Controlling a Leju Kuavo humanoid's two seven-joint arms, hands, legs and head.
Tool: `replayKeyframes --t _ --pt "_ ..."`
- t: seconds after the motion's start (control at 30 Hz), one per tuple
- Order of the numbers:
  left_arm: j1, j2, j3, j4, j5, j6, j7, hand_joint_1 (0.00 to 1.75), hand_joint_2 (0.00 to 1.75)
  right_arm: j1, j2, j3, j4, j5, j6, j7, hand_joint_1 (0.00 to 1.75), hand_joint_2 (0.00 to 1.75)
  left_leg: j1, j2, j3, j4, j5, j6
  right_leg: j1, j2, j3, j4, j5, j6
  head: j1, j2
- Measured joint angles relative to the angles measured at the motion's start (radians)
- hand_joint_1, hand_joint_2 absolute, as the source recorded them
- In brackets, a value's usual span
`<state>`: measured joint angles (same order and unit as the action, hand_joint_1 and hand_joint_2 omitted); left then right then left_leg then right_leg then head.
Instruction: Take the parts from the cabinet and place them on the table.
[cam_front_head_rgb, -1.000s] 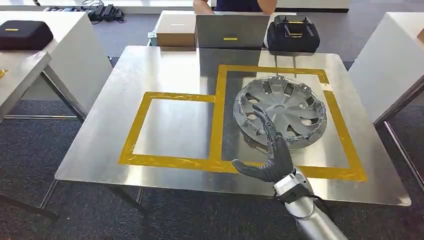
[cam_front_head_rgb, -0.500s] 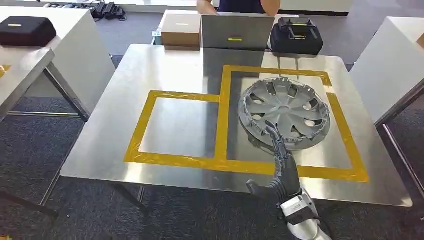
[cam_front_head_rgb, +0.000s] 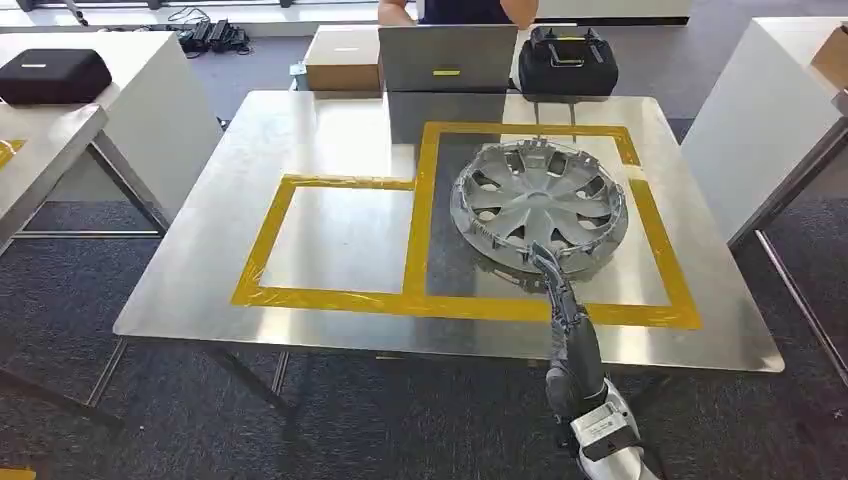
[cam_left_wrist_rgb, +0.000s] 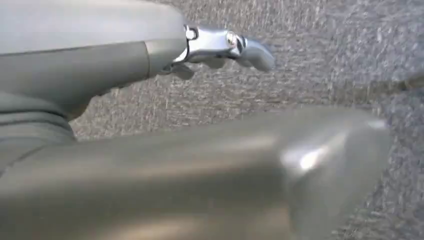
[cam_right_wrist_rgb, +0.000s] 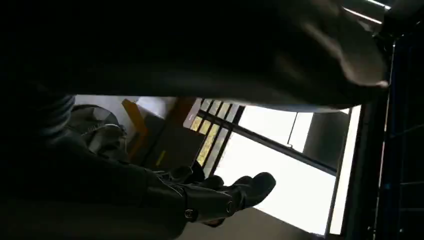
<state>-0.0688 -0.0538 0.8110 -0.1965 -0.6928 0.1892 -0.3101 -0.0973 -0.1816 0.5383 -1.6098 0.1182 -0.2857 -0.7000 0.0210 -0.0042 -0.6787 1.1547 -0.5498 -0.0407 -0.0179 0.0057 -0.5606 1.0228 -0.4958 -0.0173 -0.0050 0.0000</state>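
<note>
The right hand (cam_front_head_rgb: 566, 330), fingers straight and holding nothing, is hovering lower centre; any forward drift risks nudging the hubcap (cam_front_head_rgb: 540, 203) across the table (cam_front_head_rgb: 300, 130).

The head view looks forward and down from high on the body onto the table (cam_front_head_rgb: 300, 130). The left wrist view sits close over grey carpet (cam_left_wrist_rgb: 325, 65). The right wrist view, dark and inverted, faces bright windows (cam_right_wrist_rgb: 280, 170). Head and left wrist views share the carpet, at 6 o'clock of the table.
</note>
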Motion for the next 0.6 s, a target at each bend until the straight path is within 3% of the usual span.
replayKeyframes --t 0.03,0.07,0.1,0.13,0.2,0.23,0.27,0.3,0.37,0.4,0.43,0.47,0.53,0.57,0.6 --pt "-0.001 0.0 0.0 0.0 -0.001 -0.001 -0.002 0.0 0.0 0.007 0.0 -0.002 0.0 -0.002 0.012 0.0 0.0 0.0 0.0 0.0 -0.022 0.08 -0.05 -0.002 0.002 -0.002 -0.013 0.001 0.009 -0.001 -0.004 0.0" --pt "0.0 0.0 0.002 0.0 -0.002 -0.002 -0.003 0.0 0.0 0.014 0.0 -0.003 0.0 -0.003 0.017 0.0 0.0 0.0 0.0 0.0 -0.035 0.146 -0.077 -0.003 0.005 -0.003 -0.026 0.001 0.019 -0.002 -0.006 0.0" --pt "0.001 0.0 0.003 0.0 -0.005 -0.006 -0.007 0.0 0.0 0.021 0.0 -0.003 0.0 -0.006 0.018 0.0 0.0 0.0 -0.001 0.0 -0.031 0.173 -0.076 -0.002 0.007 -0.003 -0.038 0.002 0.028 -0.001 -0.007 0.0" --pt "0.001 0.0 0.005 0.001 -0.008 -0.011 -0.014 0.0 0.0 0.026 -0.002 -0.003 0.0 -0.014 0.019 0.0 0.0 0.0 -0.001 0.0 -0.006 0.159 -0.054 0.001 0.008 -0.004 -0.049 0.002 0.036 -0.001 -0.008 0.0" --pt "0.001 0.0 0.006 0.001 -0.014 -0.015 -0.021 0.0 0.0 0.032 -0.006 -0.007 -0.002 -0.026 0.03 0.0 0.0 0.0 -0.004 0.0 0.101 0.021 0.011 0.013 0.011 -0.004 -0.071 0.004 0.053 0.003 -0.009 0.0" --pt "-0.002 0.003 0.006 0.001 -0.015 -0.018 -0.022 0.0 0.0 0.032 -0.007 -0.013 -0.003 -0.031 0.036 0.0 0.0 0.0 -0.009 0.0 0.171 -0.075 0.018 0.022 0.01 -0.004 -0.073 0.007 0.061 0.006 -0.01 0.0" --pt "-0.004 0.005 0.006 0.0 -0.017 -0.02 -0.021 0.0 0.0 0.033 -0.007 -0.018 -0.007 -0.031 0.041 0.0 0.0 0.0 -0.015 0.0 0.215 -0.153 -0.015 0.028 0.015 -0.004 -0.079 0.008 0.068 0.013 -0.011 0.0" --pt "-0.005 0.007 0.006 0.0 -0.019 -0.021 -0.02 0.0 0.0 0.032 -0.007 -0.021 -0.008 -0.027 0.042 0.0 0.0 0.0 -0.017 0.0 0.205 -0.14 0.002 0.026 0.012 -0.005 -0.075 0.002 0.076 0.02 -0.008 0.0" --pt "-0.007 0.009 0.007 0.0 -0.021 -0.021 -0.013 0.0 0.0 0.03 -0.007 -0.025 -0.008 -0.017 0.046 0.0 0.0 0.0 -0.024 -0.001 0.195 -0.145 0.006 0.039 0.007 -0.005 -0.075 -0.002 0.091 0.033 -0.011 0.0" --pt "-0.006 0.009 0.007 0.0 -0.021 -0.021 -0.01 0.0 0.0 0.031 -0.007 -0.029 -0.008 -0.013 0.054 0.0 0.0 0.0 -0.019 -0.001 0.189 -0.154 0.02 0.05 0.012 -0.004 -0.078 -0.007 0.102 0.044 -0.011 0.0" --pt "-0.009 0.007 0.008 0.0 -0.021 -0.021 -0.008 0.0 0.0 0.032 -0.007 -0.036 -0.008 -0.012 0.061 0.0 0.0 0.0 -0.013 0.008 0.179 -0.159 0.034 0.058 0.006 0.0 -0.087 0.002 0.089 0.045 -0.013 0.0" --pt "-0.01 0.007 0.008 -0.001 -0.019 -0.021 -0.007 0.0 0.0 0.031 -0.006 -0.04 -0.008 -0.011 0.066 0.0 0.0 0.0 -0.013 0.006 0.165 -0.163 0.047 0.068 0.008 -0.001 -0.102 0.034 0.03 0.05 -0.006 0.0" --pt "-0.009 0.008 0.008 -0.002 -0.017 -0.02 -0.007 0.0 0.0 0.031 -0.006 -0.047 -0.008 -0.008 0.072 0.0 0.0 0.0 -0.013 0.008 0.135 -0.162 0.072 0.071 0.006 -0.001 -0.138 0.171 -0.092 0.059 0.003 0.0" --pt "-0.008 0.008 0.008 -0.002 -0.016 -0.02 -0.007 0.0 0.0 0.032 -0.006 -0.049 -0.008 -0.006 0.074 0.0 0.0 0.0 -0.014 0.009 0.119 -0.16 0.083 0.071 0.007 -0.001 -0.151 0.242 -0.127 0.062 0.004 0.0" --pt "-0.008 0.008 0.008 -0.002 -0.016 -0.02 -0.007 0.0 0.0 0.032 -0.005 -0.052 -0.008 -0.004 0.074 0.0 0.0 0.0 -0.014 0.01 0.105 -0.157 0.094 0.07 0.007 -0.001 -0.154 0.293 -0.131 0.064 0.005 0.0"
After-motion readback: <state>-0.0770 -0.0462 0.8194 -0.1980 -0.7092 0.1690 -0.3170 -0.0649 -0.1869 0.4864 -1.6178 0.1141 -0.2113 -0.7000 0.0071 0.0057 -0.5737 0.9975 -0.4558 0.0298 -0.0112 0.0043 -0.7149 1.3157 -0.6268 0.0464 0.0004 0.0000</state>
